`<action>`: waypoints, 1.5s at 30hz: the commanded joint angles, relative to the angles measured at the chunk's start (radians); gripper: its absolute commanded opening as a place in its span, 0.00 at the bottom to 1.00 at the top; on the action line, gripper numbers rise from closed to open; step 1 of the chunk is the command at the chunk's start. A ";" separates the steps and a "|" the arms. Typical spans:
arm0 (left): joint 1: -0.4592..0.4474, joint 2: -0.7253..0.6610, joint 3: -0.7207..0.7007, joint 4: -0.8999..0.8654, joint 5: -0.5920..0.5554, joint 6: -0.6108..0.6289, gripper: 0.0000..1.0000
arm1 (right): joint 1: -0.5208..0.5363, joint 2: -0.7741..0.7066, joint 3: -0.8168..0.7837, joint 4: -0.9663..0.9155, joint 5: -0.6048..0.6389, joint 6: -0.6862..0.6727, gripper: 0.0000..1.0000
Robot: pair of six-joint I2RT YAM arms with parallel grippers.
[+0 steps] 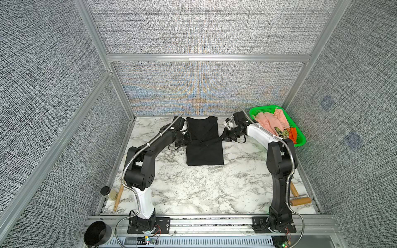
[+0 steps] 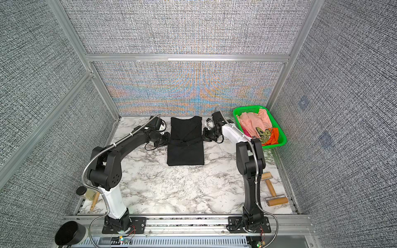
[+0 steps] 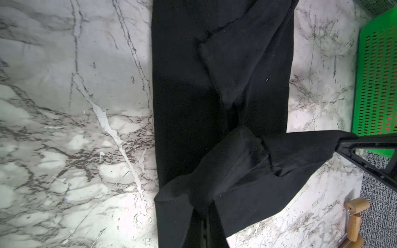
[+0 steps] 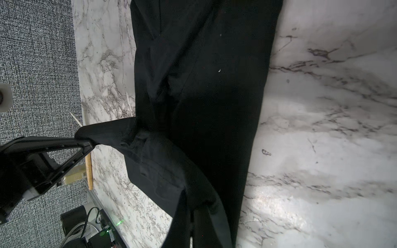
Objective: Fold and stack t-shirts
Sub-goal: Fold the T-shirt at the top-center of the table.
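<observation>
A black t-shirt (image 1: 204, 150) (image 2: 185, 154) lies on the marble table (image 1: 193, 189), folded into a long strip running from the back wall toward the front. My left gripper (image 1: 187, 140) (image 3: 205, 212) is shut on its left edge at mid-length. Opposite it, my right gripper (image 1: 222, 137) (image 4: 192, 209) is shut on the right edge. Between the two grips the cloth is bunched into a raised ridge across the strip (image 3: 236, 163) (image 4: 163, 163). A peach-pink t-shirt (image 1: 272, 122) and an orange one (image 1: 292, 134) lie crumpled in a green basket (image 1: 298, 143).
The green basket (image 2: 272, 146) stands at the back right, close behind my right arm. Wooden rollers (image 2: 277, 200) lie at the right edge. A jar (image 1: 106, 191) and a wooden stick (image 1: 118, 197) sit front left; a black cup (image 1: 97, 233) is on the front rail.
</observation>
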 commanded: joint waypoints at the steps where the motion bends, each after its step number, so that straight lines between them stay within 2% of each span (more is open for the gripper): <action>1: 0.003 -0.003 -0.001 -0.012 -0.004 -0.004 0.00 | 0.000 -0.004 0.015 -0.008 -0.006 -0.010 0.00; 6: 0.002 0.047 0.013 0.006 0.032 -0.007 0.00 | 0.000 0.042 0.050 -0.027 -0.009 -0.022 0.00; 15: 0.013 0.139 0.083 -0.027 0.019 0.019 0.00 | -0.003 0.103 0.087 -0.046 -0.006 -0.022 0.00; 17: 0.019 0.142 0.091 -0.029 0.016 0.016 0.01 | -0.003 0.109 0.098 -0.047 0.001 -0.013 0.06; 21: 0.022 0.160 0.105 -0.026 0.026 0.008 0.12 | -0.006 0.133 0.128 -0.050 0.002 0.020 0.16; 26: 0.040 0.185 0.148 0.001 0.059 -0.015 0.35 | -0.015 0.182 0.188 -0.048 -0.008 0.084 0.31; 28: 0.051 0.194 0.178 0.004 0.060 -0.030 0.41 | -0.021 0.203 0.203 -0.030 -0.036 0.127 0.36; 35: 0.094 0.188 0.285 0.025 0.080 -0.054 0.47 | -0.030 0.216 0.243 0.074 -0.078 0.241 0.42; 39: 0.096 0.176 0.327 0.008 0.092 -0.023 0.51 | -0.037 0.199 0.254 0.079 -0.075 0.241 0.44; 42: 0.095 0.129 0.281 0.030 0.104 -0.016 0.51 | -0.037 0.156 0.210 0.063 -0.053 0.198 0.45; 45: 0.093 0.027 0.149 0.068 0.097 -0.029 0.52 | -0.037 0.069 0.106 0.051 0.000 0.129 0.45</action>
